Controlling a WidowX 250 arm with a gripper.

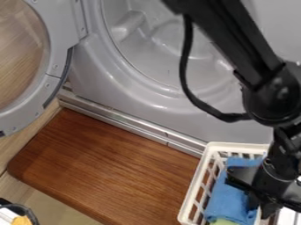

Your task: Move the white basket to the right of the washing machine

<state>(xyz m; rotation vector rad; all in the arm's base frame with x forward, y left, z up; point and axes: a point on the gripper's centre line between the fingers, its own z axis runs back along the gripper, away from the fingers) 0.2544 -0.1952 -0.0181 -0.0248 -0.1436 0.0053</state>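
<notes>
The black gripper [263, 205] hangs at the lower right, over the right side of the white basket [197, 186]. It overlaps the basket's right wall, and whether it touches that wall is unclear. The basket is a slatted plastic one at the lower right, in front of the washing machine [159, 99], over the right end of a brown wooden board. Inside the basket lie a blue cloth [226, 202] and something light green [223, 222]. The machine's round opening faces the board, and its door stands open at the upper left.
The open door [56, 72] hangs over the left side. The brown board [111, 165] lies along the machine's metal base strip [132, 123]. A dark-rimmed container [26, 213] with white and yellow things stands at the bottom left corner.
</notes>
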